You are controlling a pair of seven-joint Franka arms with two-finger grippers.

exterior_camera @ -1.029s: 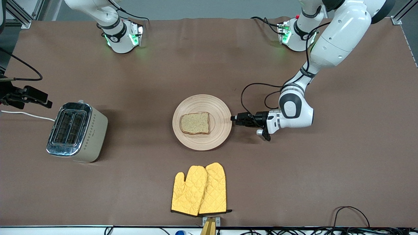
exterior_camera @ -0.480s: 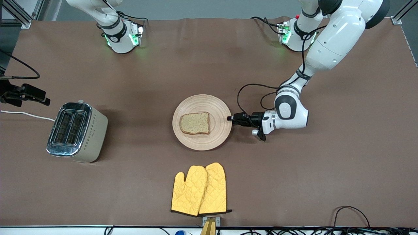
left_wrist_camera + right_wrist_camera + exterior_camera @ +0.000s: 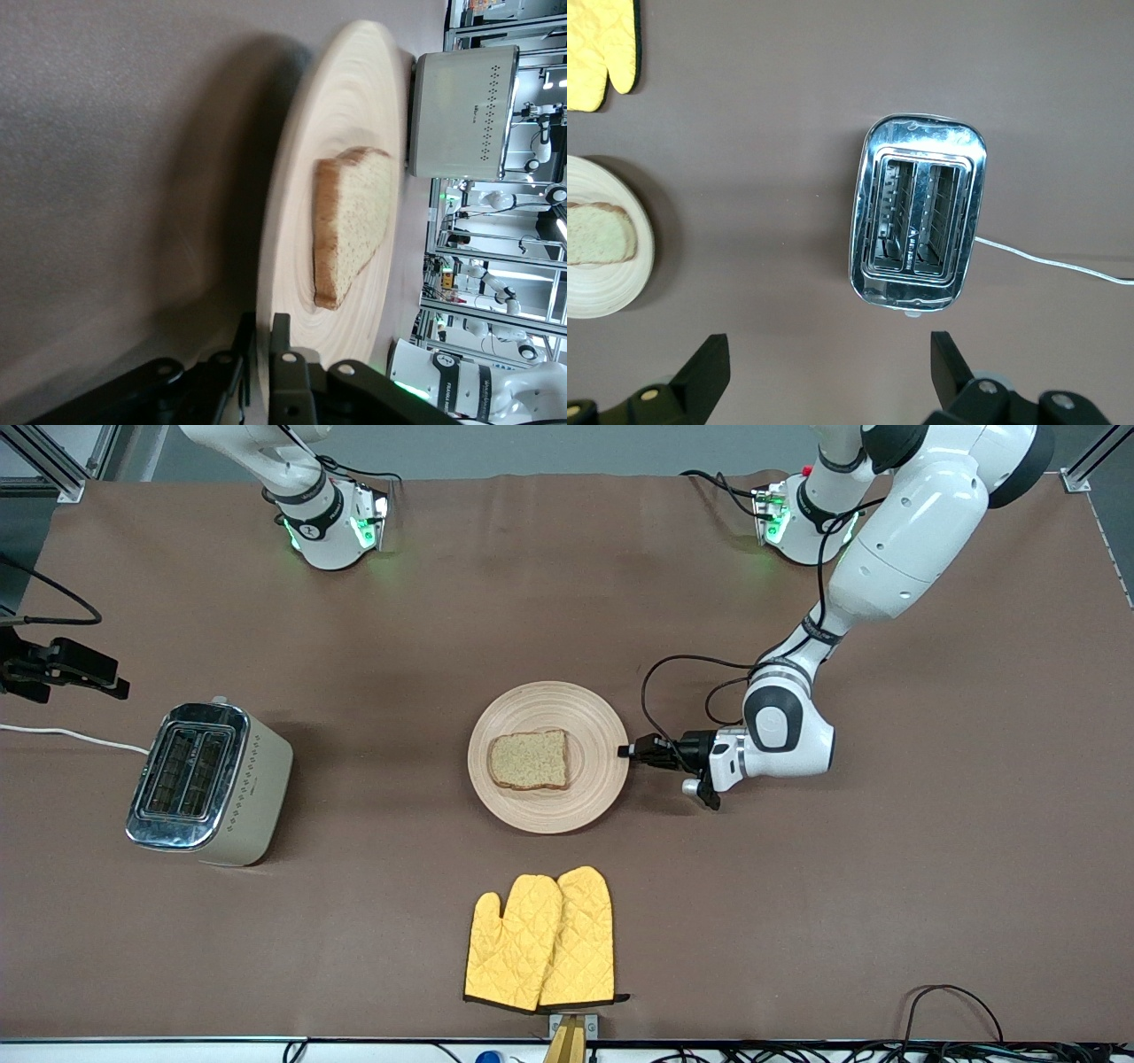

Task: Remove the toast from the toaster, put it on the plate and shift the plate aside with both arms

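The toast (image 3: 530,760) is lying flat near the middle of the plate (image 3: 595,717), and the plate is sitting at the centre of the table (image 3: 797,921). The toaster (image 3: 209,783), both slots empty, is standing toward the right arm's end of the table.

The left gripper (image 3: 627,750) is reaching in low from the left arm's end; its fingers (image 3: 282,359) are pinched together on the plate's rim. The right gripper (image 3: 824,363) is hanging over the table's edge above the toaster, fingers spread wide, holding nothing.

Handling, as judged: the plate is looking stiff, light and smooth, so a single rim grip may be letting it pivot or tilt. The toast is loose and light and will likely slide if the plate tips. A second hold on the rim toward the toaster would steady it.

Room: bare table is lying open toward the bases. The oven mitts (image 3: 540,942) are occupying the edge nearest the camera.
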